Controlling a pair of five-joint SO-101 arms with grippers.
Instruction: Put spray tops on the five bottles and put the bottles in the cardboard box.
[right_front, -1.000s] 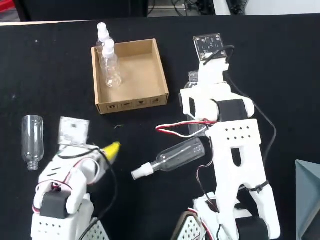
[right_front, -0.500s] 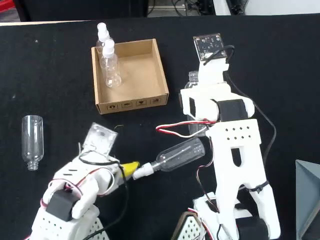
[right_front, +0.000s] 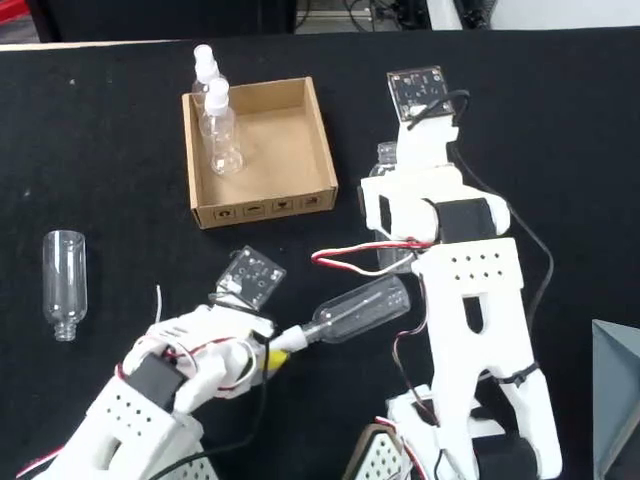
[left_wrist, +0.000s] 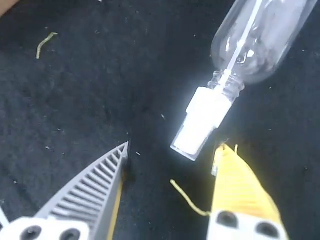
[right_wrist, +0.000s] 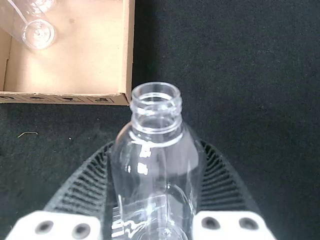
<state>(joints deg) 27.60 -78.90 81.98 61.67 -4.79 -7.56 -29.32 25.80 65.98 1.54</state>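
Left claw (left_wrist: 172, 150): apart, flanking spray top (left_wrist: 202, 120) of lying bottle (right_front: 358, 308) on worktop (right_front: 560, 120).
Right claw (right_wrist: 156, 150): clamped on uncapped bottle (right_wrist: 155, 125).
Cardboard box (right_front: 326, 140): two capped bottles (right_front: 222, 130) inside.

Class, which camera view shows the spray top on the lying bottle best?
Left wrist view: the spray top is close up, just ahead of the open left gripper. The high view shows it small, beside that gripper.
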